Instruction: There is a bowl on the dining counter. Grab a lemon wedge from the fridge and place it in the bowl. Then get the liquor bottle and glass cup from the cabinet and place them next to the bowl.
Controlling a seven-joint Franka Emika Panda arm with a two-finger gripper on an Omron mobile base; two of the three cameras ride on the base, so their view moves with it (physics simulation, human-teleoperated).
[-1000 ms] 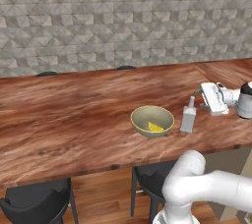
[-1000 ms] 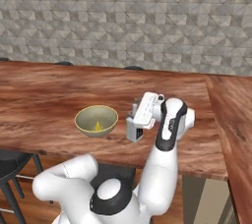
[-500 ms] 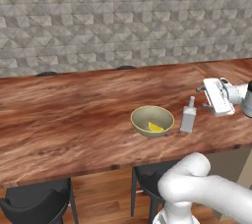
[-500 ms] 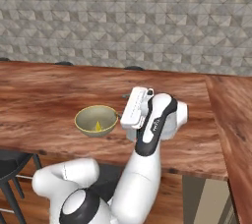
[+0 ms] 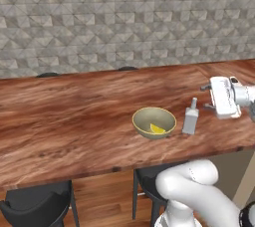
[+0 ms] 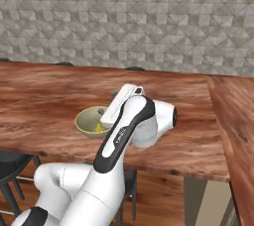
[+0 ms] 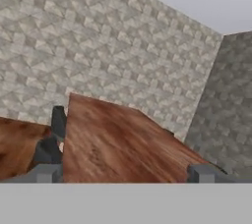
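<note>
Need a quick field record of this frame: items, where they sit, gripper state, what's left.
counter: wood, dining side
bowl: on counter, holds lemon wedge
bottle: upright, just beside bowl, apart from it
gripper: above counter beyond bottle, jaws open, holding nothing
glass: not seen on counter
stools: under the counter's near edge

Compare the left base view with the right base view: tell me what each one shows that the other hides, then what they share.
Left base view alone: the liquor bottle standing upright just right of the bowl, apart from it, and the open gripper empty beyond it. Right base view alone: the counter's corner turning toward the camera on the right. Both: the bowl with the lemon wedge in it, on the wooden dining counter.
</note>
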